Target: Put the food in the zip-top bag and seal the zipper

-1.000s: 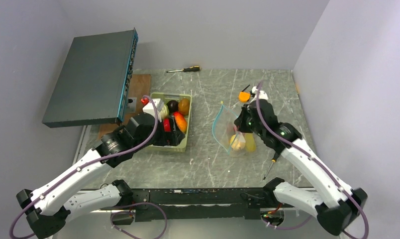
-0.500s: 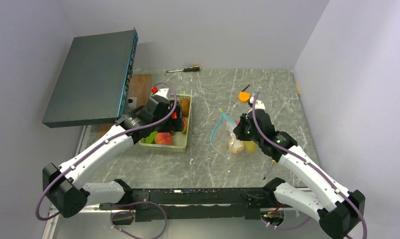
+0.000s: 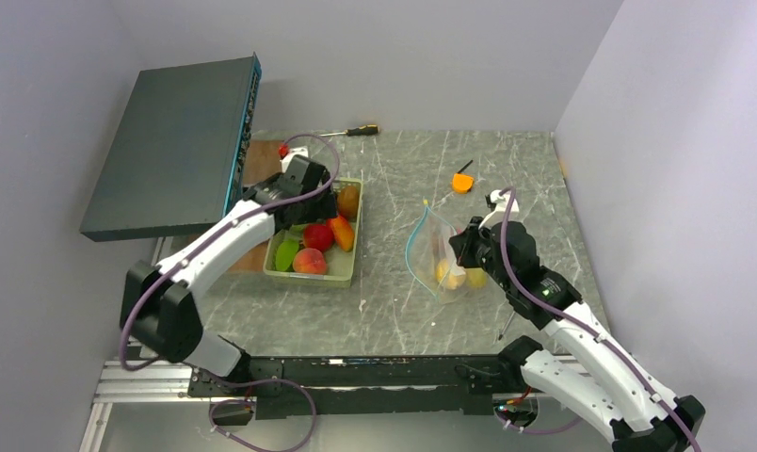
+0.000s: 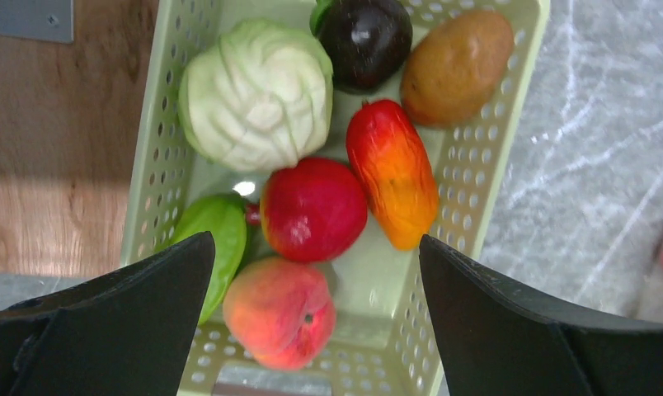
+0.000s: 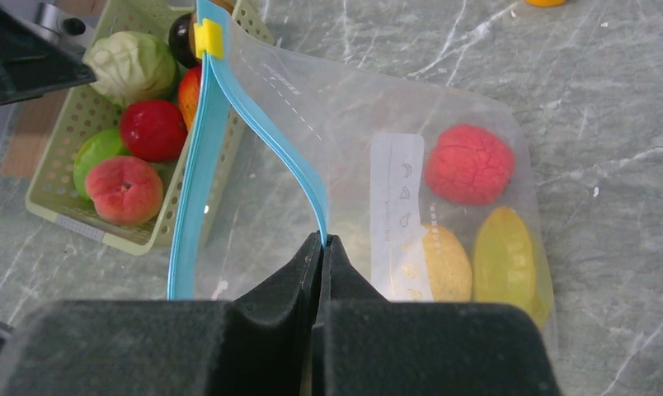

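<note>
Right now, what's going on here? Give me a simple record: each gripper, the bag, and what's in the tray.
left gripper: open, above the pale green tray
right gripper: shut on the zipper of the zip-top bag
zipper state: open, not sealed
in bag: red bumpy fruit, two yellow fruits
in tray: cabbage, dark purple fruit, potato, red-orange fruit, red apple, peach, green piece

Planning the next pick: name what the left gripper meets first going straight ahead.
The left gripper, open, would probably meet the round red fruit in the green tray first; depth is unclear.
</note>
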You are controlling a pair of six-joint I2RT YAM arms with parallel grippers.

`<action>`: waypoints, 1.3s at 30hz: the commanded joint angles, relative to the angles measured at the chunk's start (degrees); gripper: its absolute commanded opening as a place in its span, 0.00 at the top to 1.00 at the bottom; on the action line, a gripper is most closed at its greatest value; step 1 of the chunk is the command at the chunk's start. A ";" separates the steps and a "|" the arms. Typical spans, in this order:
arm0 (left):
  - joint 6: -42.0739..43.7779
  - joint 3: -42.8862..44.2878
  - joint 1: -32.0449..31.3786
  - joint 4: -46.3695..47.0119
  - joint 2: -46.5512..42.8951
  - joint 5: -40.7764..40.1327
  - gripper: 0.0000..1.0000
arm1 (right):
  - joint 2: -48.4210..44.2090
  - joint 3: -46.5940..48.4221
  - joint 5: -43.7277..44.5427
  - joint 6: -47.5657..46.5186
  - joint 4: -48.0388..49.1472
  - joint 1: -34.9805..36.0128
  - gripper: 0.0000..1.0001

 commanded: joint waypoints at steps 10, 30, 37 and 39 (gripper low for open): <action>-8.54 9.64 -0.13 -4.14 14.32 -14.25 0.00 | -3.18 -0.67 4.83 -0.78 4.38 4.87 1.00; -8.99 10.63 -0.14 -3.89 21.08 -20.55 0.00 | -2.13 -0.87 5.58 -0.66 4.66 5.08 1.00; -6.73 9.28 -0.12 -0.55 21.81 -20.57 0.00 | -2.20 -1.09 5.43 -0.66 4.75 5.11 1.00; -5.70 8.90 -0.09 0.90 22.06 -20.11 0.00 | -2.12 -0.82 5.55 -0.59 4.53 5.10 1.00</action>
